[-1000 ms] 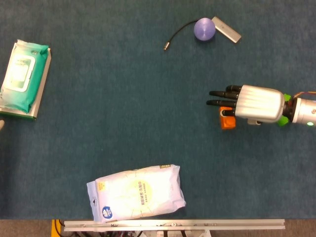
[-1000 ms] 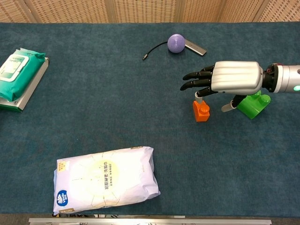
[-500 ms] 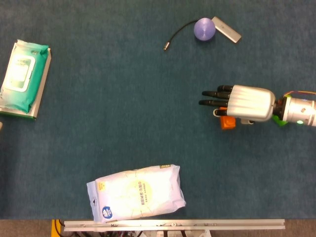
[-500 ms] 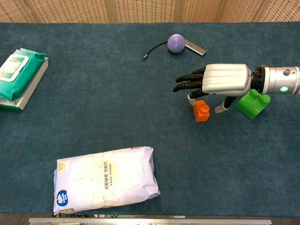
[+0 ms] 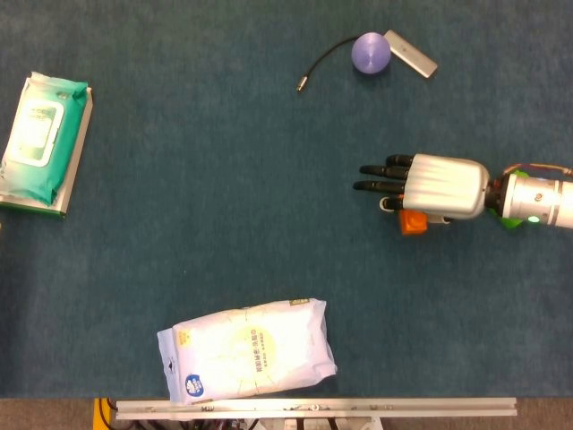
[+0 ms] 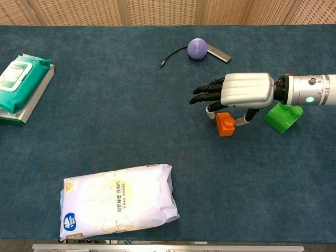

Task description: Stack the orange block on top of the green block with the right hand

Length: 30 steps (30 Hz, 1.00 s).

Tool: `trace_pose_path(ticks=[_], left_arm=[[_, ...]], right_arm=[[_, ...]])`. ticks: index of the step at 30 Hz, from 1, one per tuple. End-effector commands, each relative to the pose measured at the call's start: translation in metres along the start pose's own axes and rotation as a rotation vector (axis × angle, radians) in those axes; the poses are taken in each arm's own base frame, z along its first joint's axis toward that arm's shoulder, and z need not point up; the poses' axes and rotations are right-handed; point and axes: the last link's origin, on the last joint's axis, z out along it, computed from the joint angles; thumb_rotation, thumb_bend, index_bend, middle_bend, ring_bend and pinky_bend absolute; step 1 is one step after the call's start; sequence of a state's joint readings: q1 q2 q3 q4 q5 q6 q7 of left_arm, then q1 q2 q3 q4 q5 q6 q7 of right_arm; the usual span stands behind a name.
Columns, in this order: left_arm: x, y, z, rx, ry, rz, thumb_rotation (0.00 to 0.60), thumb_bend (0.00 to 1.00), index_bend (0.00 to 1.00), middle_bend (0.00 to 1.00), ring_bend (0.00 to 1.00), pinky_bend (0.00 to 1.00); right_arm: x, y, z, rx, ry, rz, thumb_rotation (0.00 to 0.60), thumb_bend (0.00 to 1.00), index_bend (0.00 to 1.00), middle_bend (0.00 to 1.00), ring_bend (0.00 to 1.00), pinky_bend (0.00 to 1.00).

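Note:
The small orange block (image 6: 226, 125) stands on the blue table cloth, partly under my right hand (image 6: 239, 93); in the head view more than half of it shows below the hand (image 5: 430, 185). That hand hovers palm down just over the block, dark fingers stretched out to the left, thumb hanging at the block's right side. I see nothing held in it. The green block (image 6: 282, 116) lies to the right, beside the wrist, and is nearly hidden in the head view (image 5: 506, 223). My left hand is out of both views.
A purple ball (image 6: 198, 48) with a black cable and a grey stick lies at the back. A green wipes pack (image 6: 19, 81) sits far left on a tray. A white bag (image 6: 117, 199) lies near the front edge.
My right hand has slid leftward, and now has its thumb and a finger on either side of the orange block. The thumb has come down beside the block. The green block is more exposed in the chest view.

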<state>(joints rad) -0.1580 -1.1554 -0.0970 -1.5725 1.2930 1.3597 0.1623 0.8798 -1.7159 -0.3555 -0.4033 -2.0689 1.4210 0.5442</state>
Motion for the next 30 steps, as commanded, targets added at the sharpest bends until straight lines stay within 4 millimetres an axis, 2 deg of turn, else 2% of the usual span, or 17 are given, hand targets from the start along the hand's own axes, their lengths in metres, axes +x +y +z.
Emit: trace_pose_path(ticks=[1,30], left_arm=[[0.000,0.000,0.000,0.001,0.001,-0.001,0.600,0.11,0.36,0.38,0.39,0.54],[-0.001,-0.005,-0.005,0.015,0.002,-0.007,0.600,0.11,0.36,0.38,0.39,0.54]], right_arm=[[0.000,0.000,0.002,0.004,-0.008,-0.002,0.600,0.13,0.41,0.10,0.02,0.25],[-0.005,-0.002,0.012,0.012,-0.071,-0.014,0.600,0.18,0.41,0.09,0.00,0.23]])
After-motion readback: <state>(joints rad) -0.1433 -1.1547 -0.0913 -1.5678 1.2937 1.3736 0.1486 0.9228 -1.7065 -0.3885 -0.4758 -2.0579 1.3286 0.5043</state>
